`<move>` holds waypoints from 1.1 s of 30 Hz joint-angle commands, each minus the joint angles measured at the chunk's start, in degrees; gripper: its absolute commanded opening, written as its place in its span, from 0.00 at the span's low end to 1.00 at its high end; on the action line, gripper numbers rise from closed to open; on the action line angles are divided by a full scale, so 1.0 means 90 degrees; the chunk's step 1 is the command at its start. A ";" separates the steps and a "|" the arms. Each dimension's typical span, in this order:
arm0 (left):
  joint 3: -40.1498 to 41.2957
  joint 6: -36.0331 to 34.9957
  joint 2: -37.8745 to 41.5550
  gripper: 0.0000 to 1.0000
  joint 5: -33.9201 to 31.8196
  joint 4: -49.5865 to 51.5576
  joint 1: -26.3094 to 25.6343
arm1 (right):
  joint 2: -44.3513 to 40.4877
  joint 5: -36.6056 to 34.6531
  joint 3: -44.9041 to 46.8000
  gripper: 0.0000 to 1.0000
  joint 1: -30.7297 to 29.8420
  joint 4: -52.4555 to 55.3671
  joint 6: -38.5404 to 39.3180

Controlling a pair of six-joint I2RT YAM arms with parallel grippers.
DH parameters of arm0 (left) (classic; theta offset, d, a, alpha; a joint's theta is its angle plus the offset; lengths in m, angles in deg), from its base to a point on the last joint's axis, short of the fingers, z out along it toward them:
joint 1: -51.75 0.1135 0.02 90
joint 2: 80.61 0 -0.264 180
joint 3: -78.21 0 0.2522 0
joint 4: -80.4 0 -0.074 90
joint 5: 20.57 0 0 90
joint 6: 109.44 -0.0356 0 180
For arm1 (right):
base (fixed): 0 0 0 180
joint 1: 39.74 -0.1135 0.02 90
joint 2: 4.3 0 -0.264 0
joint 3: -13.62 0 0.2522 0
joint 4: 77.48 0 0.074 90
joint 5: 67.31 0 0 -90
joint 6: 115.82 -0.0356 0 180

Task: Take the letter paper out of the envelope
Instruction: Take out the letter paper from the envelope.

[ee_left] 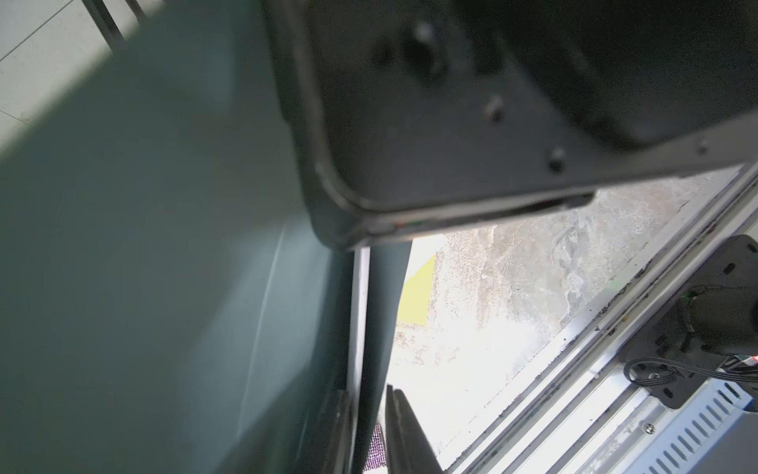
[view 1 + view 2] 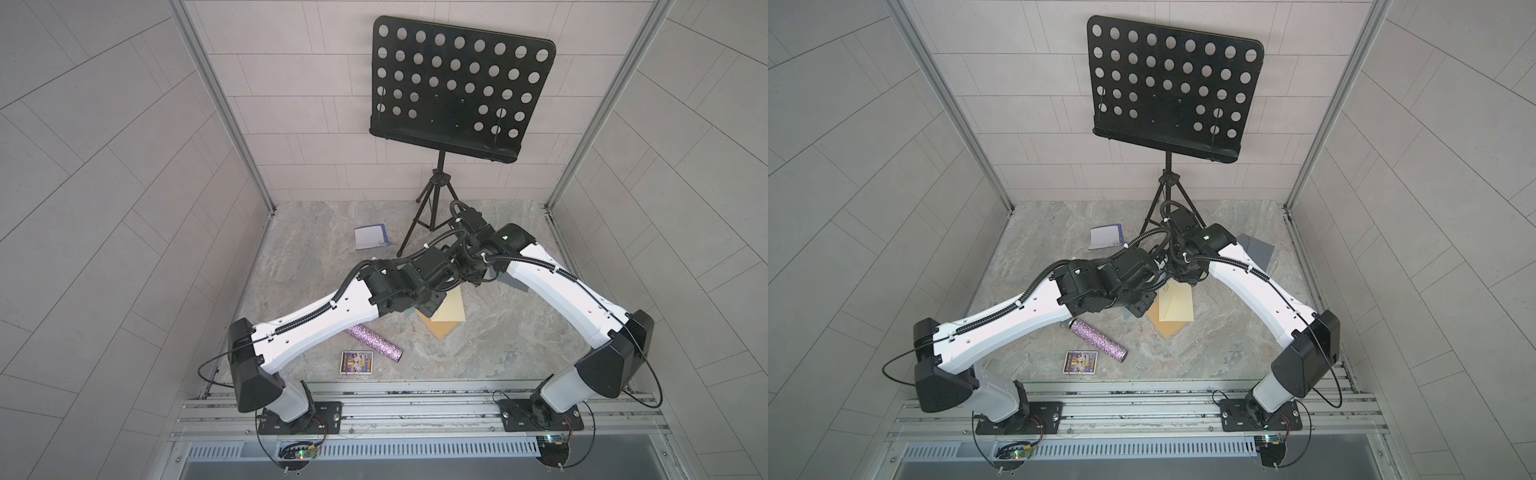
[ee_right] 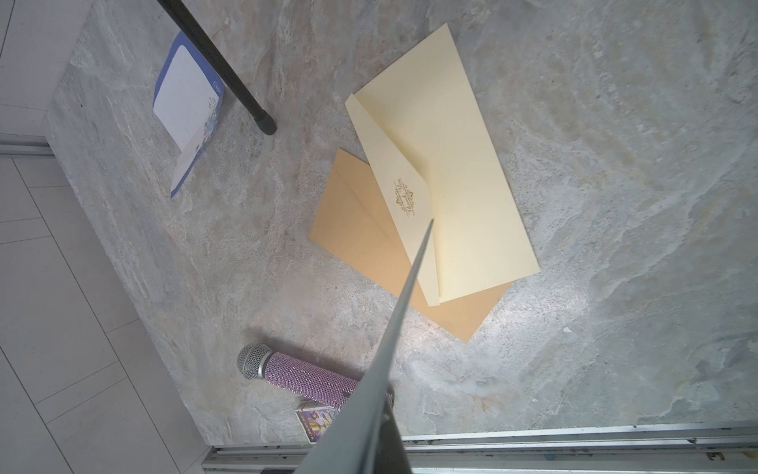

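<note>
A grey-green envelope hangs in the air where the two arms meet. It fills much of the left wrist view. In the right wrist view it shows edge-on as a thin grey blade, and my right gripper is shut on its lower end. A pale strip, apparently the letter paper, runs along the envelope's mouth. My left gripper straddles that strip and a dark flap with its jaws narrowly apart. A sliver of gap shows beside one finger. In both top views the arms hide the grippers.
On the marble table a cream envelope lies across a tan one. A purple glitter microphone, a small picture card and a blue-bordered sheet lie around them. The music stand's tripod rises behind.
</note>
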 commanded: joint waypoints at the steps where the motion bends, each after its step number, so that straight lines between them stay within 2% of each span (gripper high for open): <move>1: -0.0007 0.0024 -0.0101 0.23 -0.0217 0.0148 -0.0015 | -0.0243 0.0023 -0.0041 0.00 -0.0017 0.0145 -0.0145; 4: -0.0069 0.0105 -0.0106 0.24 -0.0337 0.0190 -0.0012 | -0.0254 0.0014 -0.0033 0.00 -0.0030 0.0146 -0.0143; 7: -0.0126 0.0254 0.0023 0.33 -0.0537 0.0157 -0.0006 | -0.0278 -0.0006 0.0031 0.00 -0.0031 0.0145 -0.0133; 10: -0.0020 0.0308 0.0182 0.36 -0.0575 -0.0054 0.0014 | -0.0316 -0.0006 0.0105 0.00 -0.0041 0.0099 -0.0181; 14: -0.0035 0.0351 0.0081 0.30 -0.0519 0.0081 0.0062 | -0.0319 0.0004 0.0077 0.00 -0.0048 0.0047 -0.0220; 21: 0.0031 0.0676 0.0209 0.30 -0.0601 -0.0107 0.0187 | -0.0349 0.0015 0.0110 0.00 -0.0085 0.0019 -0.0266; 27: 0.0148 0.1099 0.0301 0.30 -0.0279 -0.0342 0.0333 | -0.0400 0.0004 0.0155 0.00 -0.0101 -0.0055 -0.0341; 33: 0.0302 0.1414 0.0402 0.11 0.0121 -0.0520 0.0568 | -0.0417 0.0023 0.0208 0.00 -0.0099 -0.0085 -0.0371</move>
